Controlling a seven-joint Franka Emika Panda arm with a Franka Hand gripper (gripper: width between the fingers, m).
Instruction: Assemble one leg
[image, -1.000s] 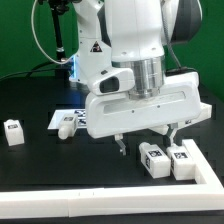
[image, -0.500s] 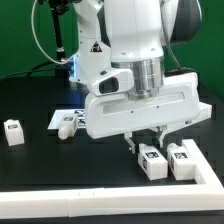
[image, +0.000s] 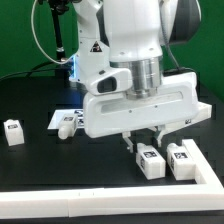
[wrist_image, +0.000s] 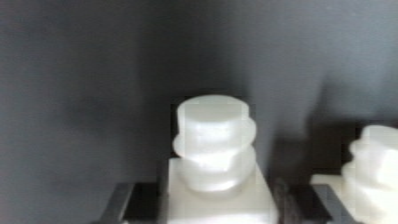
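Note:
The leg (image: 151, 160) is a small white square post with a black-and-white tag on top, lying on the black table near the front, at the exterior view's right. My gripper (image: 146, 142) is down over it, one finger on each side. In the wrist view the leg (wrist_image: 214, 140) fills the gap between the dark pads, which press its two sides, and my gripper (wrist_image: 217, 206) is shut on it. The leg still rests on the table.
A second leg (image: 183, 160) lies right beside the held one and shows in the wrist view (wrist_image: 374, 160). Two more legs lie at the left (image: 13, 132) and by the marker board (image: 66, 124). A white raised rail (image: 100, 205) runs along the front.
The gripper has stayed down over the leg and its fingers have narrowed from a wide spread to the leg's sides. The leg has moved slightly to the left.

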